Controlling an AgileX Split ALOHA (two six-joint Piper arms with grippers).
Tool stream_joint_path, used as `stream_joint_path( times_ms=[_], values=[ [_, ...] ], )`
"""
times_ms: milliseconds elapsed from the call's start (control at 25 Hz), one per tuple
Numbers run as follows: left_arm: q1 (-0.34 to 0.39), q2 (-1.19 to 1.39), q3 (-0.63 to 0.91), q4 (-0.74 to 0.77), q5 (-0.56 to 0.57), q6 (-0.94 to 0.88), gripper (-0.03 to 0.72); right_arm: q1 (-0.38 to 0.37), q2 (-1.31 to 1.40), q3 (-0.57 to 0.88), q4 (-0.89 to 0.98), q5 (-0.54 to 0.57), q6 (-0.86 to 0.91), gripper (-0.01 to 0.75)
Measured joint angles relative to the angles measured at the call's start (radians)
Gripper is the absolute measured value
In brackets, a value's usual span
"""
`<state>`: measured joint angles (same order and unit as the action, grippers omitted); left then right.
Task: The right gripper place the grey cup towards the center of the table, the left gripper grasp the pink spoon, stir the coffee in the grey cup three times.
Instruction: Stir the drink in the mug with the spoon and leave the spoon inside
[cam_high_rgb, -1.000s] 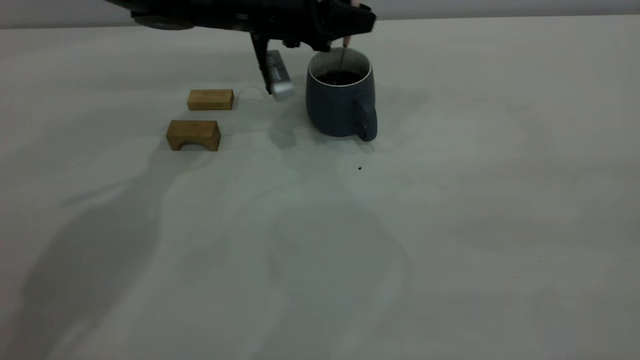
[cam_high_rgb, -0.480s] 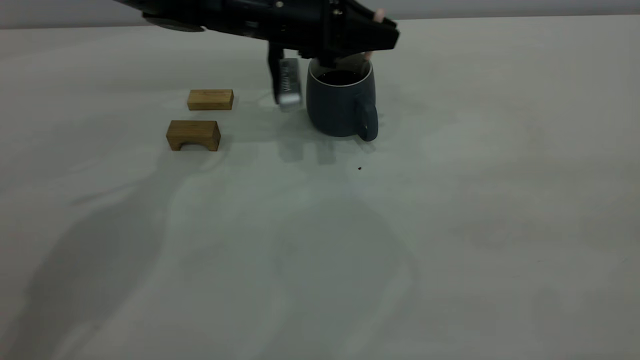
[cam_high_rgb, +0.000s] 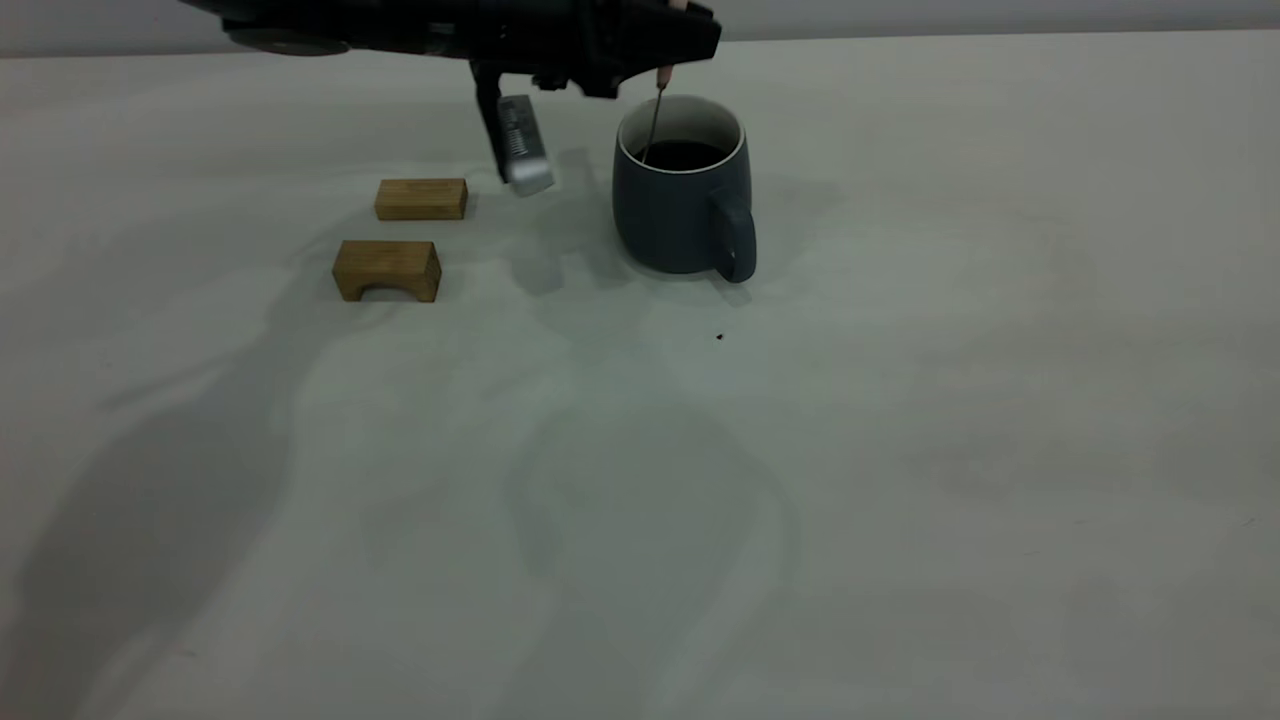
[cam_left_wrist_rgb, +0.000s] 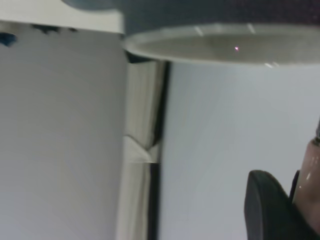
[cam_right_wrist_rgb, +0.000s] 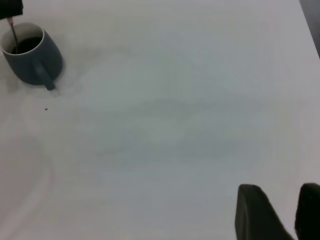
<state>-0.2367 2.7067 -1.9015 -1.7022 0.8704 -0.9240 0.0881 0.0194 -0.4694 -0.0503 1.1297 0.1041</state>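
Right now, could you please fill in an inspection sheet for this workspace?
Surface: the table is pale and matte, with a tiny dark speck.
Job's things: the grey cup stands upright holding the coffee; the pink spoon dips into it.
Clutter: two wooden blocks at the exterior view's left of the cup.
Hands: the left hand holds the spoon above the cup; the right hand is away from the cup, holding nothing.
Cables: nothing seen.
Surroundings: a plain wall behind the table.
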Motion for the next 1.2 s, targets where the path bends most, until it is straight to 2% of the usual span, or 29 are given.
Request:
stream_joint_path(
  times_ms=[200, 520, 680, 840, 1000, 1200],
  values=[
    [-0.05, 0.0, -0.001, -0.017, -0.089, 0.001, 0.135, 0.0, 0.0, 0.0, 0.0, 0.0, 0.0, 0.24],
    [-0.102, 0.0, -0.001, 0.003, -0.041, 0.001, 0.135, 0.0, -0.001, 0.0, 0.0, 0.0, 0.0, 0.24],
    [-0.084, 0.0, -0.001, 0.09, 0.011, 0.001, 0.135, 0.0, -0.001, 0.0, 0.0, 0.0, 0.0, 0.24],
    [-0.037, 0.0, -0.001, 0.155, 0.053, 0.001, 0.135, 0.0, -0.001, 0.0, 0.0, 0.0, 0.0, 0.24],
    [0.004, 0.0, -0.001, 0.163, 0.055, 0.001, 0.135, 0.0, -0.001, 0.0, 0.0, 0.0, 0.0, 0.24],
    [0.002, -0.001, -0.001, 0.156, 0.029, 0.001, 0.135, 0.0, -0.001, 0.0, 0.0, 0.0, 0.0, 0.24]
  ],
)
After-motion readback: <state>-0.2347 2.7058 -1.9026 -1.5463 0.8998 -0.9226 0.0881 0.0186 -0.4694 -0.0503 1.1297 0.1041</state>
